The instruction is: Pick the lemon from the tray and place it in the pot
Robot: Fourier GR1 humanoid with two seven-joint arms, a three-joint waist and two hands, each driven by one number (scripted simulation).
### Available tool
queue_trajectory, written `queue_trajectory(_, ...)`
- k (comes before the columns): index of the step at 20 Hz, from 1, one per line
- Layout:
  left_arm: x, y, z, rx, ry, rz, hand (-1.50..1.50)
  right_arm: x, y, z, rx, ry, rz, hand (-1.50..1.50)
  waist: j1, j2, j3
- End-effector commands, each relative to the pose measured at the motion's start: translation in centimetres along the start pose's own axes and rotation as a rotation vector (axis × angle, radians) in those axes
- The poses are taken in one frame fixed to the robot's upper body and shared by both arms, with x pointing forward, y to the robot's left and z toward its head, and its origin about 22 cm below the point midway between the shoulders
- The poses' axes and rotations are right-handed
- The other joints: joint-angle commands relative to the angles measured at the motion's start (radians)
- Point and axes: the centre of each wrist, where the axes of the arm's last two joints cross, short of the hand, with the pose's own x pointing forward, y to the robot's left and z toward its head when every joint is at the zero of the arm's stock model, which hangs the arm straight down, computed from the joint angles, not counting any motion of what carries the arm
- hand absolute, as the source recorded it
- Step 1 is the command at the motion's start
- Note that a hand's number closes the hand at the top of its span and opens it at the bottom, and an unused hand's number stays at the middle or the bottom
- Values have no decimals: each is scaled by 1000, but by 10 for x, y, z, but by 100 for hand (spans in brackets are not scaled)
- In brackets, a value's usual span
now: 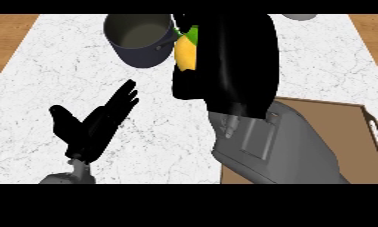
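Yellow lemon point(186, 55) sits enclosed by the curled fingers of the right hand point(229, 66), just beside the pot point(140, 38) rim, while the left hand point(96, 121) rests with fingers straight and spread.

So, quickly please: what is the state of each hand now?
Left hand: open, fingers straight, holding nothing.
Right hand: shut on the lemon, beside the pot.
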Motion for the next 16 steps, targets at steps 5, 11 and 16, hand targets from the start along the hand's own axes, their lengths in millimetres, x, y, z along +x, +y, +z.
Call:
queue_trajectory(5, -2, -7, -3, -25, 8, 0, 0, 27, 15, -75, 33, 137, -33, 150, 11, 9, 0)
queue_trajectory(11, 2, -10, -11, -12, -21, -14, 0, 9, 55, -117, 102, 113, -15, 150, 15, 16, 0)
queue_trajectory(16, 6, -16, -9, -52, -13, -8, 0, 2, 90, -126, 66, 122, -20, 150, 48, 20, 0)
